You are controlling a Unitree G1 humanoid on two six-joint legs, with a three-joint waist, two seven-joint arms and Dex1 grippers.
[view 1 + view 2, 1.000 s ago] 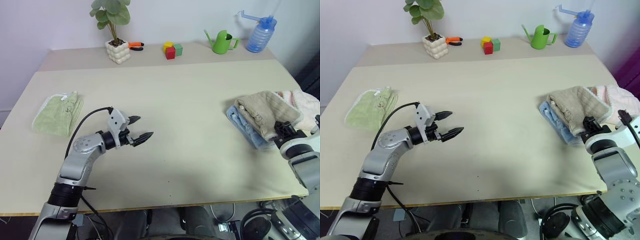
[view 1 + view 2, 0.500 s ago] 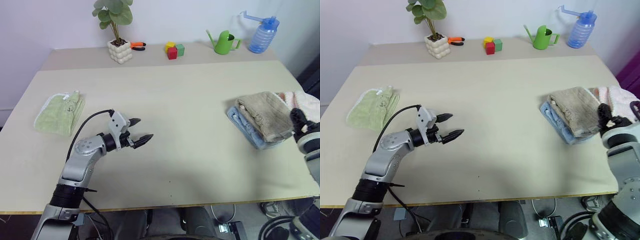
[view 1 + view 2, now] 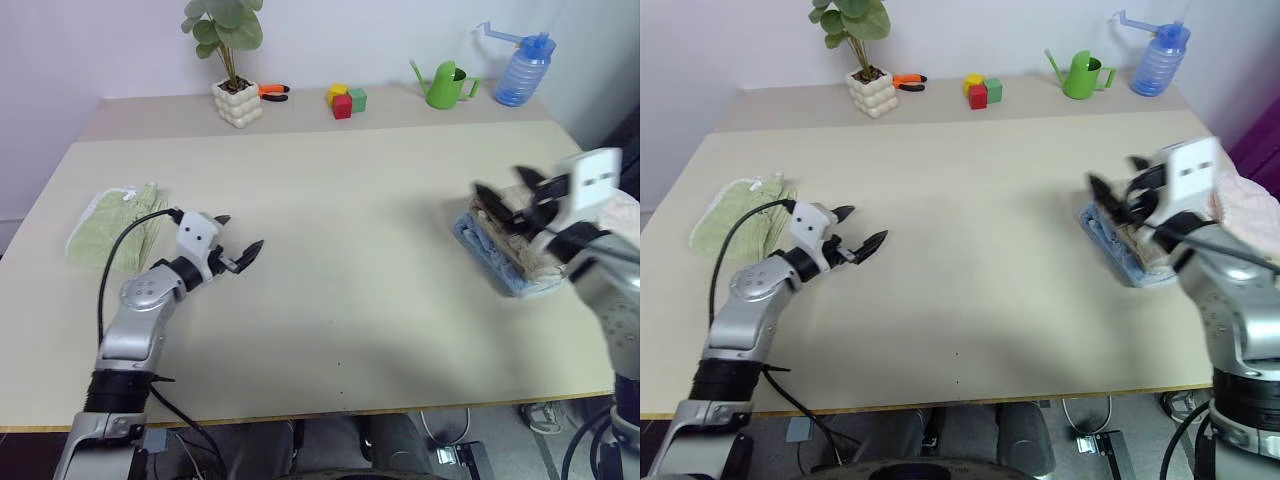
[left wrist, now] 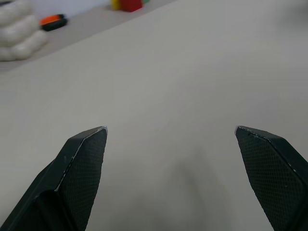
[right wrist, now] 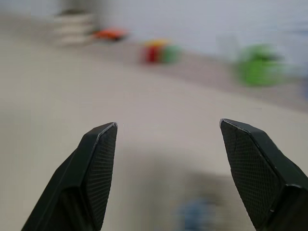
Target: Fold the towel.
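Towel [image 3: 522, 232], beige, lies folded atop a light-blue towel [image 3: 495, 262] at my table's [image 3: 380, 250] right edge; my right gripper [image 3: 512, 196] hovers over it, released (empty). My left gripper [image 3: 237, 243] is spread, empty, beside the green towel [image 3: 112, 228].

Our two head cams sit up high looking forward and down, so we get the whole table [image 3: 330, 250] from the near edge to the back wall, and both eyes cover basically the same scene, just shifted a bit sideways. Our left wrist cam looks low along its fingers [image 4: 79, 168], close over the tabletop toward the coloured blocks [image 4: 129, 4]. Our right wrist cam faces those blocks [image 5: 159, 52] too, from further back.
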